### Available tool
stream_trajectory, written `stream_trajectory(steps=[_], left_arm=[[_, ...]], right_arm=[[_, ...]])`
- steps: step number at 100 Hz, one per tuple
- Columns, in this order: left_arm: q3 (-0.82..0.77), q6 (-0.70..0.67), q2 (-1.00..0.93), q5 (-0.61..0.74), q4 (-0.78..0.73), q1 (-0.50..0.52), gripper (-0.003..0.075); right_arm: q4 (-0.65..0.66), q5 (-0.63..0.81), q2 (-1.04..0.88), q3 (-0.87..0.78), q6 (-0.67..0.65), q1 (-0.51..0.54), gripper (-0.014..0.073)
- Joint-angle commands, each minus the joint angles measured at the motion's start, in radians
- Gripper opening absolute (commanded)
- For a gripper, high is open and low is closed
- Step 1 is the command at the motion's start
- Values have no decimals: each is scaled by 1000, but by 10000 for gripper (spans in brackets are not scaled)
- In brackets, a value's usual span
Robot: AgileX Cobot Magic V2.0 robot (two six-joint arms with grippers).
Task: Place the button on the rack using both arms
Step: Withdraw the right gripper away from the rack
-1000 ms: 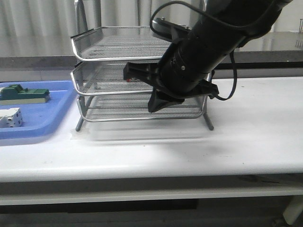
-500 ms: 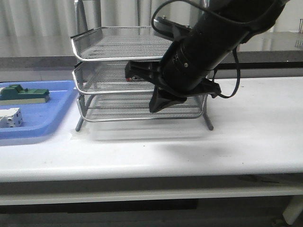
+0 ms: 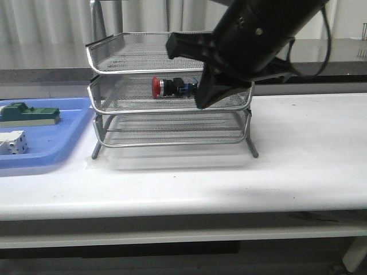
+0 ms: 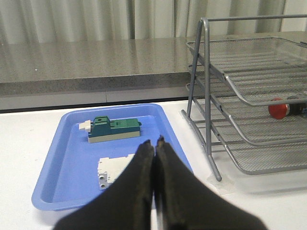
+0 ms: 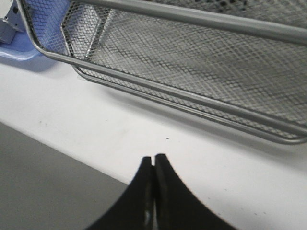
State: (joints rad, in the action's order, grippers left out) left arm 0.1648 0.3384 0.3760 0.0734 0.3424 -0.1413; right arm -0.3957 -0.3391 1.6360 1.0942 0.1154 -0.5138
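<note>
The button (image 3: 171, 87) lies on its side in the middle tier of the wire rack (image 3: 137, 71), red cap pointing left. In the left wrist view the button (image 4: 279, 108) shows as a red cap in that same tier of the rack (image 4: 203, 72). My right gripper (image 3: 199, 104) hangs in front of the rack's right half, just right of the button, shut with nothing in it. Its wrist view shows the shut fingers (image 5: 146, 167) above the white table, in front of a rack tier (image 5: 192, 17). My left gripper (image 4: 153, 142) is shut and empty in front of the blue tray (image 4: 62, 163).
The blue tray (image 3: 57, 143) sits left of the rack and holds a green block (image 3: 31, 114) and a white block (image 3: 12, 142). A grey counter ledge runs behind the table. The table's front edge lies close below my right gripper.
My right arm has risen and drawn back to the right from the middle tier. The button, earlier mostly hidden at the gripper, now lies alone in that tier.
</note>
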Motion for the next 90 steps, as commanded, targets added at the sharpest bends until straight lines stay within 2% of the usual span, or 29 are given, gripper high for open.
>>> stream_trajectory(steps=[1, 52, 90], left_arm=[[30, -11, 4, 76, 7, 0, -21], [30, -11, 4, 76, 7, 0, -21], [30, -11, 4, 76, 7, 0, -21]], right_arm=[[23, 39, -120, -22, 10, 41, -57], [151, 42, -614, -302, 10, 329, -57], [153, 41, -955, -473, 10, 368, -57]])
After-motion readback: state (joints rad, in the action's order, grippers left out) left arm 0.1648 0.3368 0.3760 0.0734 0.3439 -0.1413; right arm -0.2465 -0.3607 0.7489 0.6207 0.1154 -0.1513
